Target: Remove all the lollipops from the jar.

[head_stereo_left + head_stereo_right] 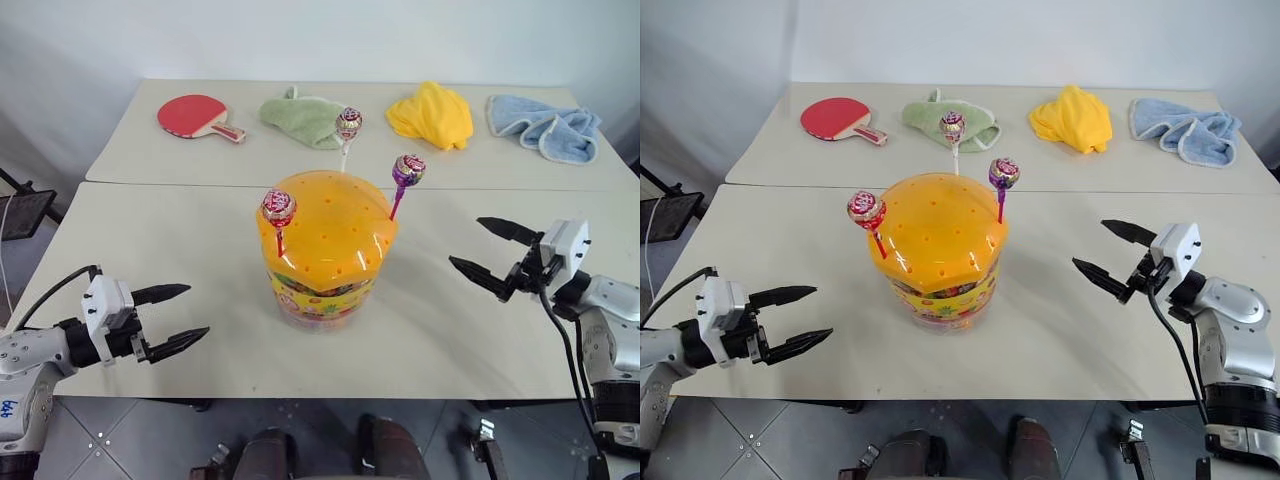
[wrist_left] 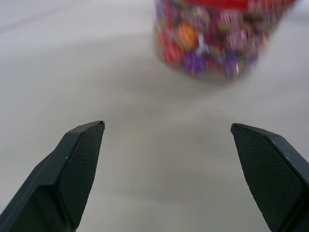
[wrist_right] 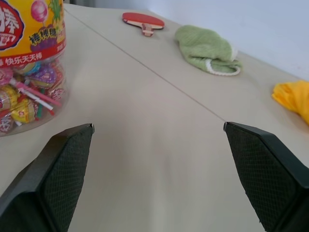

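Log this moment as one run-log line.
lollipops: three in jar top | left gripper: open, empty | right gripper: open, empty | removed: none

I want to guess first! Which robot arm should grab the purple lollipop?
Probably the right. The purple lollipop sticks out of the jar on the side nearer the right gripper, which is open. The left gripper is across the jar.

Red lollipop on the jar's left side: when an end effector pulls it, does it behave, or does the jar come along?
The red lollipop is likely light, with a thin stick that may flex, so pinch near the ball. Its wrapper looks glossy, so it may slip. The jar looks full of candy, so it probably stays put, though a tight hole in the orange top could drag or tilt it.
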Controlling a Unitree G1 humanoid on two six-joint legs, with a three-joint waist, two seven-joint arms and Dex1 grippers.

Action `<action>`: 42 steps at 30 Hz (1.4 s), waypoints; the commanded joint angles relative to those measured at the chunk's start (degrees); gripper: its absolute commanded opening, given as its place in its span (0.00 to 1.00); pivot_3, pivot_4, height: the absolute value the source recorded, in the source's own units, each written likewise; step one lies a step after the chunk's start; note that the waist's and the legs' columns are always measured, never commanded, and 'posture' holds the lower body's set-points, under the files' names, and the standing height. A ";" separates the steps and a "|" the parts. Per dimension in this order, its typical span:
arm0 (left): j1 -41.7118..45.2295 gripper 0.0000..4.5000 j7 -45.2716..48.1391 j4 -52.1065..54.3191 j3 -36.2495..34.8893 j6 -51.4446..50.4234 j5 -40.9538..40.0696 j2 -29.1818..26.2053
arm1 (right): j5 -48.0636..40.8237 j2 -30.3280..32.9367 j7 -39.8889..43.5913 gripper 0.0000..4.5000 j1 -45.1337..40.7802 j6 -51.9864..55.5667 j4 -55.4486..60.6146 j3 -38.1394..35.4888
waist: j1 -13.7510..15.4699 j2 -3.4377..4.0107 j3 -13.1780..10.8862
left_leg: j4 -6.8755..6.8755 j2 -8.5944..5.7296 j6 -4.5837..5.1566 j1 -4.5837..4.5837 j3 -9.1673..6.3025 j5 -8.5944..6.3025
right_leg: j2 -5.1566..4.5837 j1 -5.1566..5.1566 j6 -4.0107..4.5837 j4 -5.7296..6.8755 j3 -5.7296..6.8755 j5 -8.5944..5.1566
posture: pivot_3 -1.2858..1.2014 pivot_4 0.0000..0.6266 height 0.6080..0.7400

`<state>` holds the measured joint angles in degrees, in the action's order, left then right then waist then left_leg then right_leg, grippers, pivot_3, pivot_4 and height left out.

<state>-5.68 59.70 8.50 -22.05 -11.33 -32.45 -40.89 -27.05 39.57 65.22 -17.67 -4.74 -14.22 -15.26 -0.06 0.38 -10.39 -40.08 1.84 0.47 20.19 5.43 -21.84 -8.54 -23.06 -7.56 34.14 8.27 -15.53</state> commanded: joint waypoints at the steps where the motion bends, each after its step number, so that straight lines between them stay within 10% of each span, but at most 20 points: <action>1: -0.83 0.99 -0.21 2.98 -1.68 -0.86 -2.32 -0.16 | -3.59 0.36 -0.81 1.00 -0.58 1.83 1.88 -3.21 | -0.08 0.00 0.00 | 0.00 0.00 0.00 0.00 0.00 0.00 | 0.00 0.00 0.00 0.01 0.00 0.00 | 0.52 0.24 1.00; 19: 30.32 0.99 12.11 -1.77 -0.73 -23.20 -26.79 -8.92 | -27.10 0.24 -3.89 1.00 19.87 15.10 50.13 -15.66 | 1.35 0.01 -0.01 | -0.04 -0.05 -0.03 -0.01 0.16 -0.01 | 0.08 -0.22 0.00 0.28 -0.30 0.00 | 0.52 0.24 1.00; 39: 42.62 0.99 11.92 -0.82 11.82 -21.99 -21.10 3.15 | -24.26 -4.37 -9.92 1.00 12.67 12.45 53.63 -3.79 | 1.38 -0.06 -0.05 | -0.07 -0.06 -0.02 0.02 0.37 0.00 | 0.15 -0.40 -0.01 0.32 -0.59 0.00 | 0.52 0.24 1.00; 42: 42.66 0.85 13.07 -0.41 12.87 -21.16 -19.90 3.55 | -23.22 -4.53 -9.69 1.00 13.33 11.77 53.15 -3.43 | 1.52 -0.08 -0.06 | -0.09 -0.08 -0.01 0.07 0.30 -0.01 | 0.15 -0.40 -0.01 0.31 -0.58 0.01 | 0.52 0.24 1.00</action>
<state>35.77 72.02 6.26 -9.72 -33.24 -52.80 -37.08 -50.48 35.29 55.60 -4.76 8.67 37.21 -18.18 1.46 0.30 -10.45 -40.18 1.76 0.46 20.27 5.73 -21.84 -8.39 -23.46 -7.57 34.44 7.69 -15.52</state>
